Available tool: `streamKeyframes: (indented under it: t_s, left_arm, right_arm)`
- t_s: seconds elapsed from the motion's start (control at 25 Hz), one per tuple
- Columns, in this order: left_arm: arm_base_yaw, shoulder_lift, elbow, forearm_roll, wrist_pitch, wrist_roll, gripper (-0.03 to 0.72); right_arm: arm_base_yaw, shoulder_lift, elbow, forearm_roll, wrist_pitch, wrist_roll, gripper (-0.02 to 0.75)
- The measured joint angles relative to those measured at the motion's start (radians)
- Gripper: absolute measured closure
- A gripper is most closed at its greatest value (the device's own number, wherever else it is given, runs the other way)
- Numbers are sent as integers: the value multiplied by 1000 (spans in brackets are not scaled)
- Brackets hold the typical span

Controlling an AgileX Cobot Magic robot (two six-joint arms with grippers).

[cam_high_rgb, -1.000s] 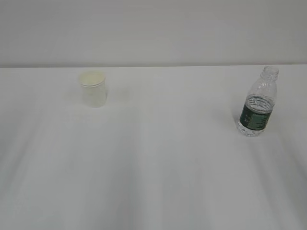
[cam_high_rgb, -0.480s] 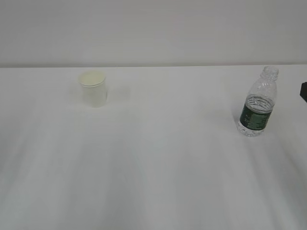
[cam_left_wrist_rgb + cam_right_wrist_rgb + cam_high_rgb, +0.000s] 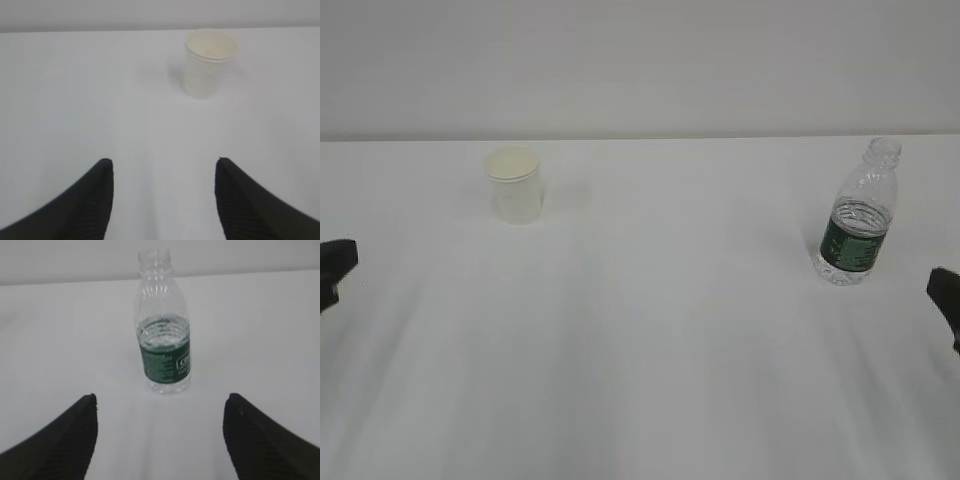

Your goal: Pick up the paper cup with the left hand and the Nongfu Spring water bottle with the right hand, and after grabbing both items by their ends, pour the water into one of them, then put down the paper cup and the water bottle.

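Left gripper [image 3: 162, 200] spread wide and empty over the white counter [image 3: 660, 330], paper cup [image 3: 210, 62] upright ahead, slightly right of it, right gripper [image 3: 160, 440] also wide and empty, Nongfu Spring water bottle [image 3: 164, 335] upright, uncapped, straight ahead, untouched.

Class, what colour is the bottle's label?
Dark green, clearest in the right wrist view: bottle, label.
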Motion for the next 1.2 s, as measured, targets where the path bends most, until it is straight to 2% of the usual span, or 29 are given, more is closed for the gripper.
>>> streamKeyframes:
  t_s: [0.16,0.32,0.52,0.68,0.84,0.96,1.2]
  left_arm:
    - [-91,11,66,0,-49,-22,237]
    - [-160,11,166,0,-160,-50,238]
    - [-215,11,289,0,-306,-98,238]
    - [-231,11,294,37,-327,-109,238]
    - [-232,28,294,24,-378,-102,238]
    - [-232,88,294,7,-467,-84,238]
    - [-232,330,294,-16,-707,-66,238]
  right_arm:
    - [0,9,127,0,-187,25,151]
    - [0,8,135,-30,-257,31,151]
    - [0,8,135,-76,-296,31,150]
    - [0,12,135,-85,-316,33,150]
    - [0,48,135,-86,-349,33,151]
    - [0,107,135,-87,-398,21,151]
    - [0,296,135,-89,-599,-2,150]
